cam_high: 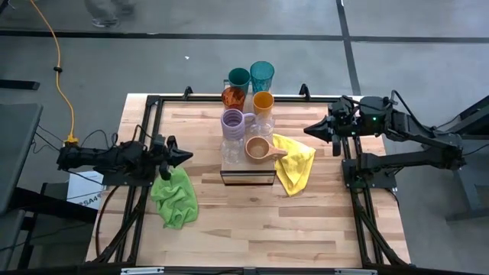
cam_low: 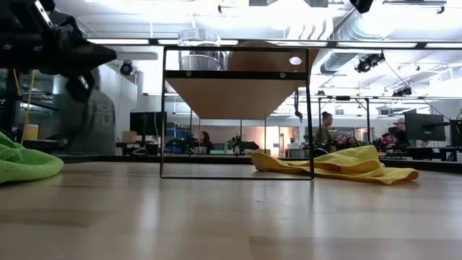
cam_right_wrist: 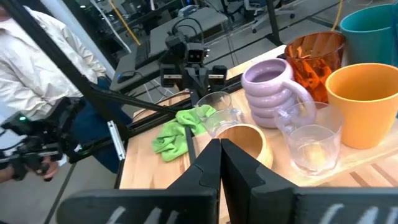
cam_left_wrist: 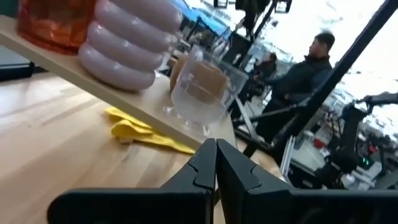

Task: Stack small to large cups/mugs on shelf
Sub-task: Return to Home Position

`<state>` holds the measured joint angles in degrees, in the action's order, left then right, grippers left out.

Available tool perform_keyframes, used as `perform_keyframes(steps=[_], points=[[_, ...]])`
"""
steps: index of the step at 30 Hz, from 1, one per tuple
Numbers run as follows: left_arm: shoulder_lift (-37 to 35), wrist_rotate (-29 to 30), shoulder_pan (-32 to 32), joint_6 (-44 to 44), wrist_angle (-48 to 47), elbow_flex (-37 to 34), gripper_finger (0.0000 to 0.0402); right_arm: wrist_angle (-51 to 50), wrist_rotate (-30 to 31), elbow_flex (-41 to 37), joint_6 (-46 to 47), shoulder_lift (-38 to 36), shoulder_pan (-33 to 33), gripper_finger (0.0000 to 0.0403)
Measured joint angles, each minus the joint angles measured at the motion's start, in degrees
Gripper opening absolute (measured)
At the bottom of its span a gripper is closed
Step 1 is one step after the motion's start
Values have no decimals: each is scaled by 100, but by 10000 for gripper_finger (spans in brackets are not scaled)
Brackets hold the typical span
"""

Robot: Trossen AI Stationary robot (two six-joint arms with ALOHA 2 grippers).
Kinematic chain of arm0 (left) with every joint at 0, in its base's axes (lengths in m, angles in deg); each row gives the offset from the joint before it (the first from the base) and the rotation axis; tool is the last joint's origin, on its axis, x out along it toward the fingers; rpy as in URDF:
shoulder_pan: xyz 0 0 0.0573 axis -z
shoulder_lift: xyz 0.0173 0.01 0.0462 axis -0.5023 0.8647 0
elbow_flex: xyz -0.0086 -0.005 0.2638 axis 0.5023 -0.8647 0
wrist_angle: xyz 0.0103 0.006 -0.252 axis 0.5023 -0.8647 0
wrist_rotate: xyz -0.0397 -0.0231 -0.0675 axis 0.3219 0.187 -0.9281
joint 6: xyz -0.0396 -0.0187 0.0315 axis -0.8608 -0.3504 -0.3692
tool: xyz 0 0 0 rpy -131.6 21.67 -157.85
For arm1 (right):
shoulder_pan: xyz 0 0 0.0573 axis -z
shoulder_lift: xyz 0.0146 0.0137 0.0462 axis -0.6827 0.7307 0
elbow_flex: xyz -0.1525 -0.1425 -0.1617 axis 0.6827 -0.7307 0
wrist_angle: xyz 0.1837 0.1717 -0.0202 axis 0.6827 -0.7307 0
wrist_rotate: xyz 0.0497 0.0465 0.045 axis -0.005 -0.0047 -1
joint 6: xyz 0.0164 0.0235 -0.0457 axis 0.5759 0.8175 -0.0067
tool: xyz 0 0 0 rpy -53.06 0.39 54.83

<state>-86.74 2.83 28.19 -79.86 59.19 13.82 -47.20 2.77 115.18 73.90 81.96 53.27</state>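
While cups [cam_high: 263, 100] crowd shelf [cam_high: 248, 171], left tool [cam_high: 188, 156], right tool [cam_high: 307, 130] near table [cam_high: 306, 221] sides

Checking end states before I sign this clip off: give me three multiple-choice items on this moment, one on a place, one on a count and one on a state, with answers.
1. Where is the tan mug?
A) on the floor
B) on the shelf
C) held in the air

2. How many teal tumblers stand there?
A) one
B) two
C) three

3. The left claw and right claw are:
A) both shut, holding nothing
B) both open
C) each shut on a cup

Answers:
1. B: the high view shows the mug on the plank beside a clear glass.
2. B: two teal rims show at the shelf's end away from the mug.
3. A: each wrist view shows its fingers meeting with nothing between them.
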Motion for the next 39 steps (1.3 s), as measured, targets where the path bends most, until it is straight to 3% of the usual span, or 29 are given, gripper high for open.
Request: perform_keyframes(steps=[13, 19, 29, 39], points=[[141, -181, 12, 313, -18, 8, 1, 21, -261, 0, 125, -120, -11, 0], [142, -179, 12, 295, -19, 8, 1, -87, -252, -65, -432, -511, -11, 0], [142, -170, 12, 278, -18, 8, 1, 2586, -687, -2951, -100, -2386, -13, 0], [142, -170, 12, 280, -16, 8, 1, 3345, -869, -4680, 696, -4047, -133, 0]])
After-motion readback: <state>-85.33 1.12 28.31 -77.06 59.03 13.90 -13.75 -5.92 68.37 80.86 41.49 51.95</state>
